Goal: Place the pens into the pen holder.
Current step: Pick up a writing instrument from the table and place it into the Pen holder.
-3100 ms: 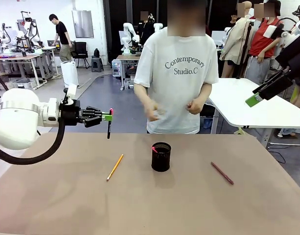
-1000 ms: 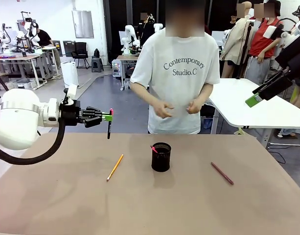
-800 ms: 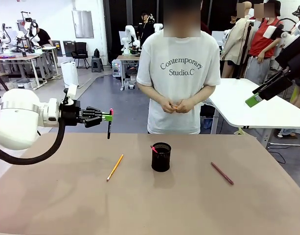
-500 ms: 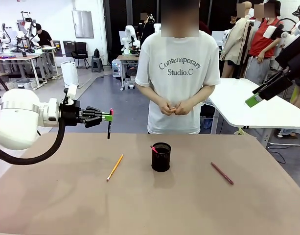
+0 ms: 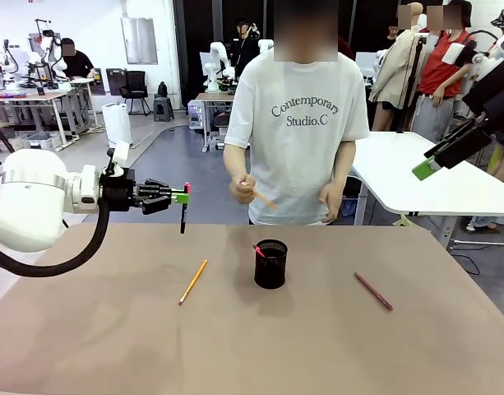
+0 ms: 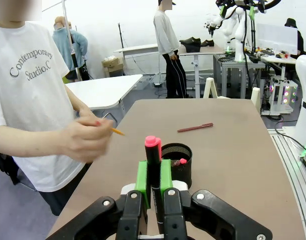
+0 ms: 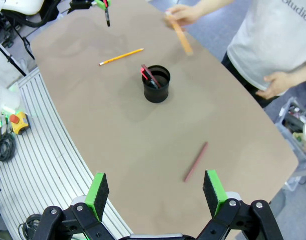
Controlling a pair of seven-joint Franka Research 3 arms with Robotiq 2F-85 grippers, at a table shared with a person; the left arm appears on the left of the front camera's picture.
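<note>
At my station, the left pincer (image 5: 183,197) is clamped on a dark pen (image 5: 183,216) to the left of the pen holder (image 5: 270,263). From the front camera I see it held out level over the far left part of the desk (image 5: 317,346), the pen hanging upright with its pink end on top. The left wrist camera gives me the grip itself: both green pads (image 6: 141,175) press the pen's barrel, the pink cap standing above them.

The holder stands upright near the middle of the desk. From the front, a pink-tipped pen (image 5: 259,250) pokes just over its left rim. The right wrist camera, looking down from above, shows that pen leaning inside the cup.

A yellow-orange pen (image 5: 193,281) lies flat on the desk left of the holder and well apart from it. A maroon pen (image 5: 373,291) lies flat to its right, also well apart. The overhead look from the right wrist puts the holder between the two.

The right pincer (image 7: 155,192) hangs high over the near right side of the desk, its fingers spread wide with nothing between them.

Across the desk stands a person in a white T-shirt. The person's hand (image 5: 242,188) is raised above the far edge and grips an orange pencil (image 5: 264,198). It is sharp from the front and the left wrist, but a blurred streak from the right wrist.
</note>
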